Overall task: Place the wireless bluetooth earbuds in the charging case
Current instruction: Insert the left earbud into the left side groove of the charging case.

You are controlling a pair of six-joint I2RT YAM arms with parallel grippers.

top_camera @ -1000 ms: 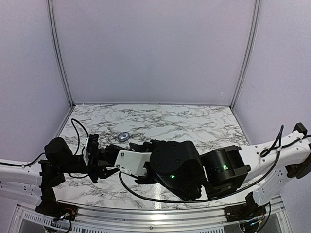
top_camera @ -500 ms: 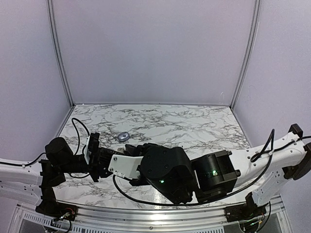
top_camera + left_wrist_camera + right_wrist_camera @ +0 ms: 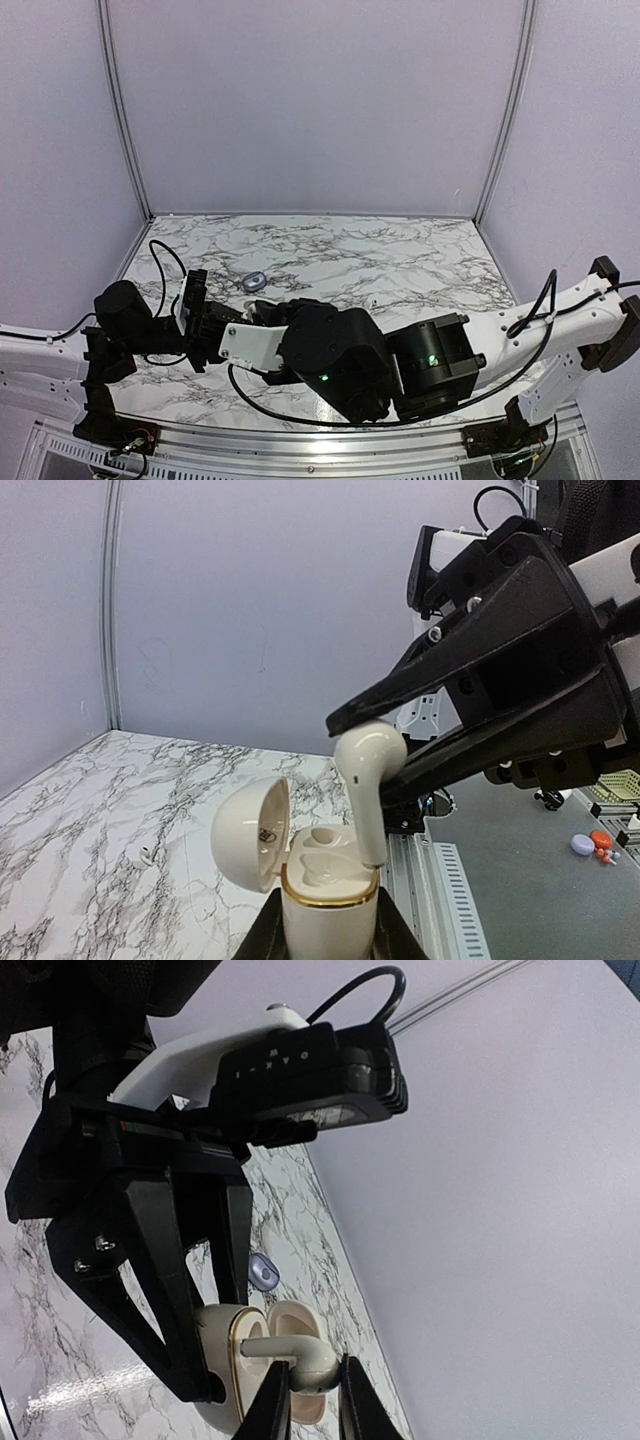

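Our left gripper [image 3: 328, 935] clamps the open charging case [image 3: 322, 875] upright. Our right gripper [image 3: 312, 1400] pinches an earbud [image 3: 368, 765], its stem reaching down to the case's open top.

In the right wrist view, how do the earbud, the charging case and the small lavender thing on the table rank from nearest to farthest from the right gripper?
1. The earbud: held between the fingers of the right gripper.
2. The charging case: just behind the earbud, with its lid open.
3. The small lavender thing: farther back, lying on the marble table.
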